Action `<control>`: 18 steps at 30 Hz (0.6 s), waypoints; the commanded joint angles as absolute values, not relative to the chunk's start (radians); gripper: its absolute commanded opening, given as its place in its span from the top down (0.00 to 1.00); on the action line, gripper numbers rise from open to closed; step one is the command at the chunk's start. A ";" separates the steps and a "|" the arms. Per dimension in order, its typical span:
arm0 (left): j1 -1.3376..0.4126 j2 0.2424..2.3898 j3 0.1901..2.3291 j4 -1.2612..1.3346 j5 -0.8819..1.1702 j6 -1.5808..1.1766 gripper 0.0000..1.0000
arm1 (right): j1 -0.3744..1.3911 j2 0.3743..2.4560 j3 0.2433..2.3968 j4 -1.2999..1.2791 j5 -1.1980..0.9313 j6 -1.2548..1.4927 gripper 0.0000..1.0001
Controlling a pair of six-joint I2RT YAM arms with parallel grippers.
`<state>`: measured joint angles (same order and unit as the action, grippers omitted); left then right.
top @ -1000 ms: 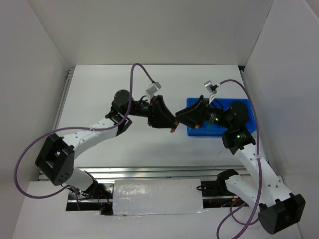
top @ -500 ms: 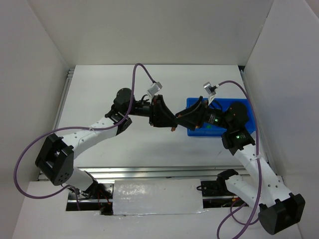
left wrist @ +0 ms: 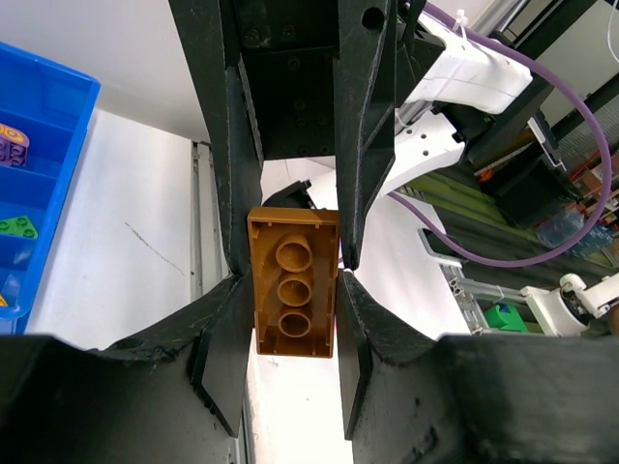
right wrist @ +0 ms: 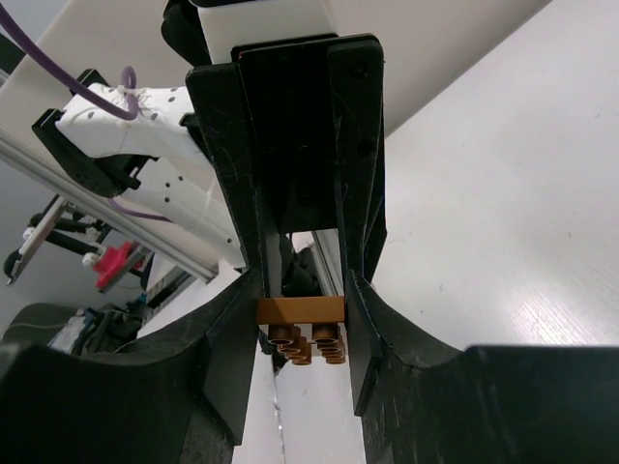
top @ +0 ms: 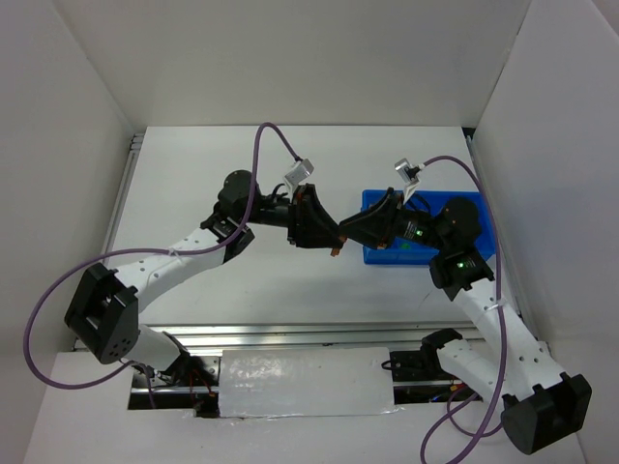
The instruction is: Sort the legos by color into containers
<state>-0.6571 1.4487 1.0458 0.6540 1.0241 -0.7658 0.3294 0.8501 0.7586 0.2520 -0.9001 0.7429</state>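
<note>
The left gripper is closed narrowly on a brown brick, which stands on end between the fingers with its hollow underside to the wrist camera; the right gripper is also closed, on a brown piece seen from its edge, with round studs or tubes showing under it. In the top view the two grippers meet tip to tip above the table, just beside the left end of the blue tray, and a small brown spot shows between them.

The step in hand seems to be either a handover or the pulling apart of two joined bricks. To do it well, each grip should stay firm on the flat sides; for a separation, a tilting pull should work better than a straight one; for a handover, one side should open only when the other holds securely. The brick belongs afterwards in a compartment that holds no other colour.

It cannot be told whether the two grippers hold one brick or two; the arms cover most of the tray from above; in the left wrist view only a corner of it shows, with a purple lego and a green lego in separate compartments, and an orange lego on the purple one and a yellow piece at the edge also show.
</note>
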 commanded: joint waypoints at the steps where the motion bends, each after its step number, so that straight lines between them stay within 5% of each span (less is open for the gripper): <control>1: -0.658 1.420 1.092 0.703 1.012 -0.752 1.00 | 0.339 0.841 0.752 0.288 -0.916 0.752 1.00; 2: -0.657 1.420 1.097 0.690 1.011 -0.749 1.00 | 0.342 0.841 0.749 0.294 -0.917 0.752 1.00; 5: -0.657 1.410 1.104 0.643 0.999 -0.732 0.71 | 0.341 0.836 0.741 0.307 -0.928 0.726 1.00; 6: -0.657 1.396 1.100 0.634 0.983 -0.724 0.33 | 0.341 0.835 0.742 0.295 -0.927 0.710 1.00; 8: -0.657 1.365 1.092 0.579 0.963 -0.704 0.05 | 0.339 0.830 0.742 0.291 -0.939 0.678 1.00; 12: -0.658 1.307 1.109 0.348 0.870 -0.612 0.01 | 0.339 0.805 0.768 0.197 -0.870 0.586 1.00; 18: -0.619 1.259 1.228 -0.240 0.387 -0.481 0.01 | 0.324 0.817 0.863 -0.053 -0.545 0.356 1.00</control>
<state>-0.6544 1.2842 1.1545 0.1024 0.6807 -0.5499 0.3305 0.8143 0.7837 0.0753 -0.7357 0.5076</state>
